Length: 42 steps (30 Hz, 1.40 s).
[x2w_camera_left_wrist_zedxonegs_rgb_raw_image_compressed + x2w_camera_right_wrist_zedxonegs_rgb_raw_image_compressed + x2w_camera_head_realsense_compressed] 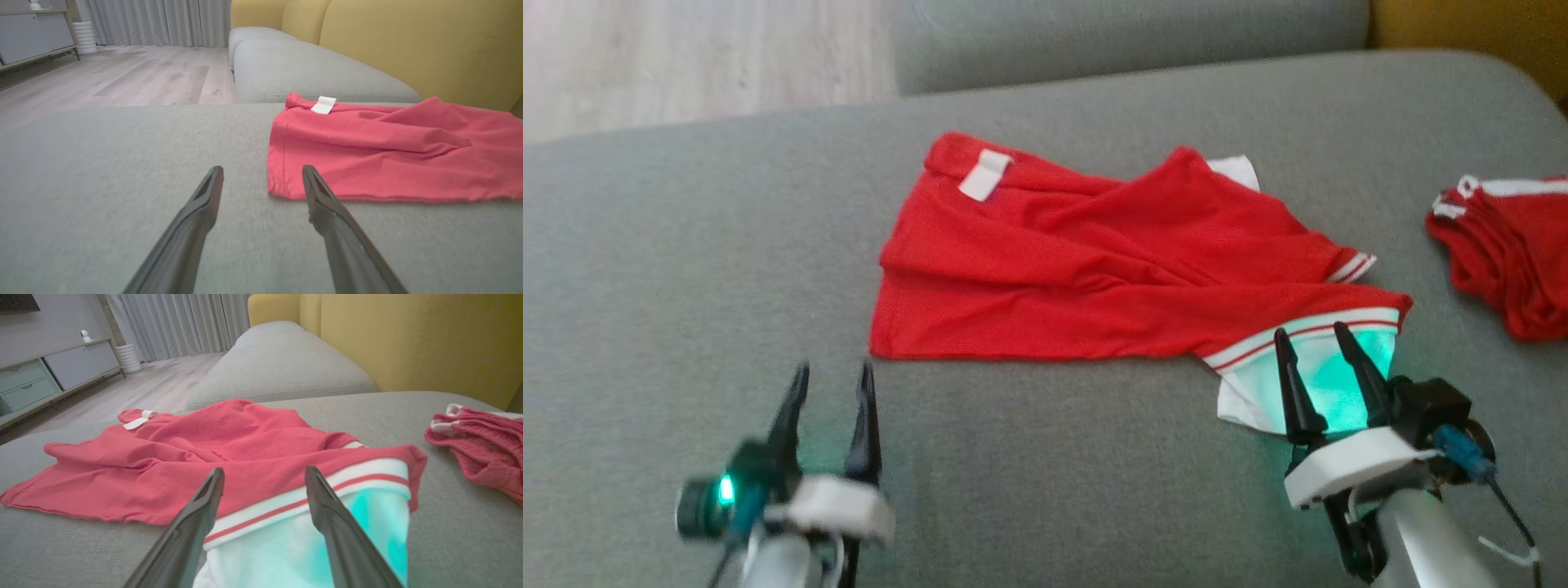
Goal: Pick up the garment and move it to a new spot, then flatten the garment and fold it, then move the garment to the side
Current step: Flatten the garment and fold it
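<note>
Lying spread but rumpled on the grey sofa cushion (686,269), red garment (1094,261) sits ahead of both pincers.

- Left pincer (835,369): released, fingers spread, nothing between them. The garment's near hem corner lies just beyond its right fingertip; contact with the cloth cannot be told.
- Right pincer (1310,331): released, fingers spread, poised over the garment's white panel (294,555), tips reaching the white band with a thin red stripe (310,498). No cloth is pinched; whether the fingers touch it is unclear. Green light tints the white fabric below.
- Garment: soft knit with long folds running across and a stitched plain hem. A white label (985,174) sits at the corner farthest from the left pincer.
- Cushion: coarse woven fabric with rounded edges.
- Second red garment (1511,253), bunched and white-trimmed, lies well off to the right pincer's right.
- Yellow backrest (408,343) rises beyond.
</note>
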### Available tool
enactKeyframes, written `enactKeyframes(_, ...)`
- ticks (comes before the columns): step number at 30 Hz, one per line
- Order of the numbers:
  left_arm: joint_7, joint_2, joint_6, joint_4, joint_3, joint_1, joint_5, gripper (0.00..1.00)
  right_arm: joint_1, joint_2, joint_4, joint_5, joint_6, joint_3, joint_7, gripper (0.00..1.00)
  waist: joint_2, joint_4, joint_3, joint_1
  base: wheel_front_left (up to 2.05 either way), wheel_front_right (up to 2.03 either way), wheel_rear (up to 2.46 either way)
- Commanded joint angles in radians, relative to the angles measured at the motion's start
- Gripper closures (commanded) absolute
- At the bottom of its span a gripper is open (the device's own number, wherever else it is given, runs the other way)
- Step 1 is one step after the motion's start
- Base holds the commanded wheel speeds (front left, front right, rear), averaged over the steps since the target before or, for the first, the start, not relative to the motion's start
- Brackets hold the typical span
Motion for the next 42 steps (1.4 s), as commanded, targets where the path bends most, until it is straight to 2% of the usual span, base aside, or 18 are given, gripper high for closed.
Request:
enactKeyframes(1, -0.005, 0.008, -0.003, -0.02, 0.031, -0.062, -0.005, 0.0, -0.052, 0.002, -0.036, -0.005, -0.001, 0.02, -0.011, 0.0, 0.0, -0.027, 0.043, -0.0001, 0.0, 0.0, 0.0)
enactKeyframes(6, -0.005, 0.008, -0.017, 0.082, 0.047, -0.148, -0.011, 0.0, -0.051, -0.008, -0.051, -0.002, -0.001, 0.007, -0.011, 0.0, 0.0, -0.074, 0.1, -0.0001, 0.0, 0.0, 0.0)
enactKeyframes(11, -0.005, 0.011, -0.001, 0.189, 0.085, -0.196, -0.009, 0.0, -0.039, -0.015, -0.074, 0.003, -0.001, -0.008, -0.011, 0.0, 0.0, -0.111, 0.135, -0.0001, 0.0, 0.0, 0.0)
enactKeyframes(16, -0.005, 0.011, -0.028, 0.269, 0.077, -0.225, -0.003, 0.0, -0.022, -0.02, -0.083, 0.004, -0.001, -0.031, -0.011, 0.0, 0.0, -0.124, 0.146, -0.0001, 0.0, 0.0, 0.0)
enactKeyframes(18, -0.005, 0.011, -0.037, 0.303, 0.068, -0.231, -0.006, 0.77, -0.01, -0.021, -0.079, 0.002, -0.001, -0.04, -0.011, 0.0, 0.0, -0.123, 0.143, -0.0001, 0.0, 0.0, 0.0)
enactKeyframes(19, -0.005, 0.01, -0.041, 0.315, 0.063, -0.233, -0.008, 1.0, -0.002, -0.021, -0.078, 0.001, -0.001, -0.043, -0.011, 0.0, 0.0, -0.121, 0.141, -0.0001, 0.0, 0.0, 0.0)
enactKeyframes(34, -0.005, 0.008, -0.04, 0.243, 0.039, -0.176, -0.024, 1.0, 0.069, -0.025, -0.017, 0.017, -0.001, -0.051, -0.011, 0.0, 0.0, -0.081, 0.139, -0.0001, 0.0, 0.0, 0.0)
enactKeyframes(40, -0.005, 0.008, -0.041, 0.224, 0.034, -0.173, -0.02, 1.0, 0.029, -0.013, 0.143, 0.012, -0.001, -0.051, -0.011, 0.0, 0.0, -0.071, 0.147, -0.0001, 0.0, 0.0, 0.0)
enactKeyframes(41, -0.005, 0.008, -0.04, 0.222, 0.034, -0.173, -0.018, 1.0, 0.017, -0.012, 0.171, 0.016, -0.001, -0.043, -0.011, 0.15, 0.0, -0.069, 0.147, -0.0001, 0.0, 0.0, 0.0)
enactKeyframes(42, -0.005, 0.008, -0.039, 0.218, 0.034, -0.173, -0.016, 1.0, 0.007, -0.01, 0.196, 0.024, -0.001, -0.037, -0.01, 0.65, 0.0, -0.068, 0.146, -0.0001, 0.0, 0.0, 0.0)
